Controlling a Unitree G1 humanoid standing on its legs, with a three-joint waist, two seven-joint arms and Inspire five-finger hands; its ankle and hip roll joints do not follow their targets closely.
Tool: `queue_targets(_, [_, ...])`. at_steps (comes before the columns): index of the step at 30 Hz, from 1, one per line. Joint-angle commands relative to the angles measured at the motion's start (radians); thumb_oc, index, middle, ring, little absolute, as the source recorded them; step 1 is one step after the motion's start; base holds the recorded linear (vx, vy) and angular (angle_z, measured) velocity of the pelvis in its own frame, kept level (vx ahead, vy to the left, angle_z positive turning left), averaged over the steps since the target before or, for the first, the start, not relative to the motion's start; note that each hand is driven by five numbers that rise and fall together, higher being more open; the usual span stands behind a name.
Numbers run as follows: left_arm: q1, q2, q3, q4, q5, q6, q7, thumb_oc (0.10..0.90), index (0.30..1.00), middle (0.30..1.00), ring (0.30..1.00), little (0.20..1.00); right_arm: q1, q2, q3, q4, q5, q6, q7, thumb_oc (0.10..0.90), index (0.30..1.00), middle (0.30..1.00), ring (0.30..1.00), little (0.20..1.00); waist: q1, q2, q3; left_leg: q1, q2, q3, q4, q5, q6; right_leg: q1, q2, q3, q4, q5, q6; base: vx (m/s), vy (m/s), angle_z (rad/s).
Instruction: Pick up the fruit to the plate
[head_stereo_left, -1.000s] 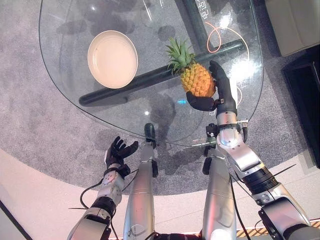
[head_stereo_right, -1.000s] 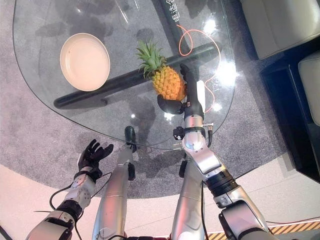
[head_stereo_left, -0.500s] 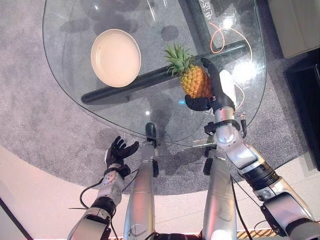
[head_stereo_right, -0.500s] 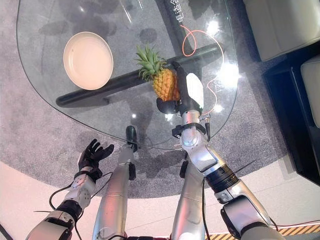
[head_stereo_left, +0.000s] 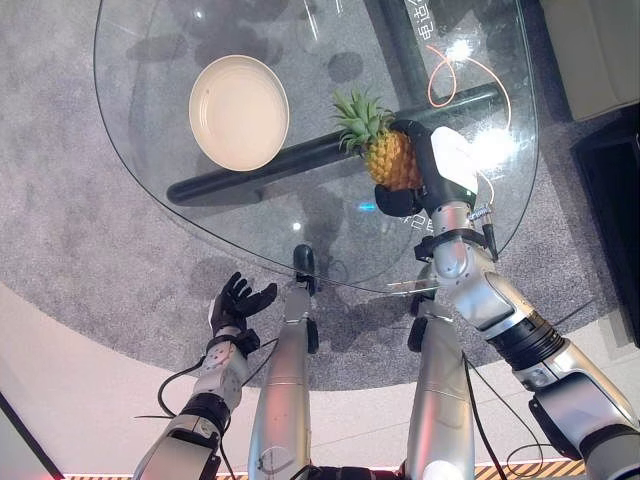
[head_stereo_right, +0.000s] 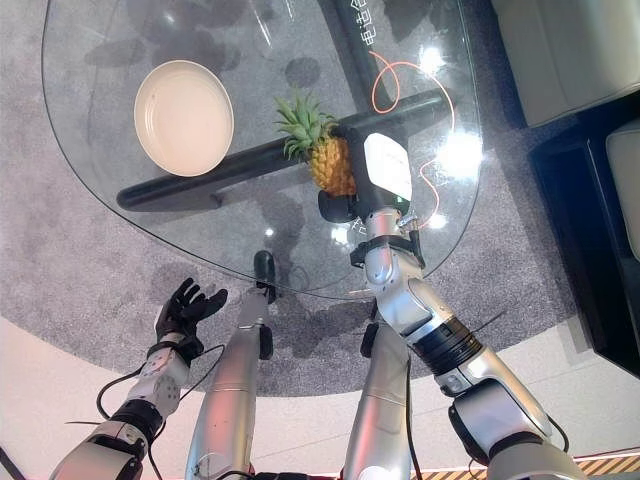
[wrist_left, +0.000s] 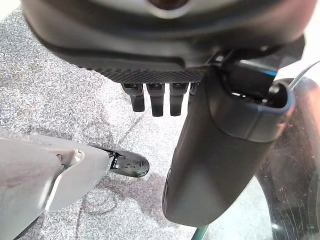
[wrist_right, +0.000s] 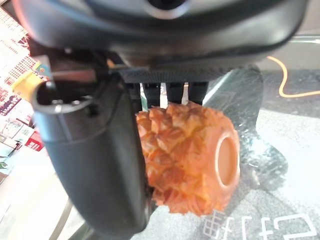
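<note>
Right wrist view: right hand is now clamped round the pineapple, thumb against its side. It has tightened since a second ago. Fruit sits over the glass table, well apart from the plate. Left hand hangs spread, idle. Carry is next.

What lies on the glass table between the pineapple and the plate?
Nothing lies on it: the head views show bare glass between the pineapple, held by the right hand, and the plate. Through the glass shows a dark bar.
</note>
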Motion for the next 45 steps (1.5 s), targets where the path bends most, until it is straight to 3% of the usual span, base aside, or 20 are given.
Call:
queue_targets(1, [0.015, 0.065, 0.013, 0.027, -0.001, -0.015, 0.004, 0.8, 0.9, 0.9, 0.9, 0.9, -0.045, -0.089, -0.052, -0.013, -0.061, 0.023, -0.047, 0.1, 0.3, 0.3, 0.3, 0.2, -0.003, 0.004, -0.014, 0.012, -0.016, -0.006, 0.094, -0.1, 0.021, 0.029, 0.018, -0.064, -0.116, 0.092, -0.012, 0.0, 0.0, 0.0])
queue_targets(6, [0.019, 0.065, 0.034, 0.019, -0.064, -0.028, 0.026, 0.8, 0.9, 0.9, 0.9, 0.9, -0.032, -0.093, -0.062, -0.016, -0.045, 0.008, -0.063, 0.1, 0.3, 0.3, 0.3, 0.2, -0.003, 0.006, -0.014, 0.01, -0.017, -0.009, 0.094, -0.1, 0.021, 0.025, 0.019, -0.064, -0.111, 0.088, -0.014, 0.0, 0.0, 0.0])
queue_targets(15, [-0.04, 0.12, 0.142, 0.039, -0.082, -0.077, 0.251, 0.8, 0.9, 0.9, 0.9, 0.9, -0.041, -0.089, -0.067, -0.008, 0.002, -0.002, -0.13, 0.1, 0.3, 0.3, 0.3, 0.2, -0.007, 0.011, -0.014, 0.024, -0.02, -0.01, 0.095, -0.102, 0.016, 0.031, 0.019, -0.058, -0.098, 0.073, -0.021, 0.0, 0.003, 0.0])
queue_targets(16, [-0.062, 0.143, 0.17, 0.028, -0.091, -0.102, 0.321, 0.8, 0.9, 0.9, 0.9, 0.9, -0.043, -0.089, -0.069, -0.007, 0.022, -0.018, -0.17, 0.1, 0.3, 0.3, 0.3, 0.2, -0.008, 0.012, -0.014, 0.028, -0.021, -0.01, 0.094, -0.102, 0.016, 0.033, 0.02, -0.056, -0.096, 0.07, -0.023, 0.0, 0.0, 0.0])
queue_targets(20, [-0.085, 0.154, 0.211, -0.025, -0.083, -0.15, 0.428, 0.8, 0.9, 0.9, 0.9, 0.9, -0.039, -0.074, -0.09, -0.002, 0.04, -0.078, -0.262, 0.1, 0.3, 0.3, 0.3, 0.2, -0.006, 0.013, -0.014, 0.029, -0.025, -0.016, 0.094, -0.104, 0.014, 0.034, 0.023, -0.055, -0.093, 0.065, -0.025, 0.0, -0.003, -0.01])
queue_targets(24, [-0.129, 0.159, 0.239, -0.087, -0.064, -0.26, 0.523, 0.8, 0.9, 0.9, 0.9, 0.9, -0.03, -0.045, -0.118, 0.012, 0.094, -0.166, -0.37, 0.1, 0.3, 0.3, 0.3, 0.2, -0.004, 0.013, -0.014, 0.026, -0.026, -0.018, 0.091, -0.103, 0.013, 0.033, 0.023, -0.058, -0.093, 0.061, -0.029, 0.0, -0.003, -0.01])
queue_targets(34, [-0.157, 0.152, 0.261, -0.248, -0.063, -0.418, 0.528, 0.8, 0.9, 0.9, 0.9, 0.9, -0.009, -0.021, -0.176, 0.003, 0.072, -0.282, -0.467, 0.1, 0.3, 0.3, 0.3, 0.2, -0.008, 0.023, -0.014, 0.018, -0.027, -0.012, 0.086, -0.107, 0.012, 0.025, 0.023, -0.054, -0.097, 0.058, -0.031, 0.0, 0.0, 0.0])
queue_targets(38, [-0.183, 0.151, 0.245, -0.336, 0.006, -0.431, 0.542, 0.8, 0.9, 0.9, 0.9, 0.9, -0.008, -0.018, -0.197, -0.009, 0.054, -0.313, -0.477, 0.1, 0.3, 0.3, 0.3, 0.2, -0.01, 0.024, -0.014, 0.013, -0.026, -0.01, 0.082, -0.106, 0.012, 0.021, 0.022, -0.052, -0.101, 0.061, -0.029, -0.01, 0.0, 0.0])
queue_targets(45, [-0.204, 0.099, 0.198, -0.531, 0.073, -0.433, 0.404, 0.8, 0.9, 0.9, 0.9, 0.9, 0.026, 0.022, -0.249, -0.058, -0.042, -0.406, -0.481, 0.1, 0.3, 0.3, 0.3, 0.2, -0.013, 0.026, -0.014, 0.016, -0.028, -0.006, 0.071, -0.11, 0.016, 0.025, 0.021, -0.051, -0.113, 0.07, -0.02, -0.01, -0.001, 0.0])
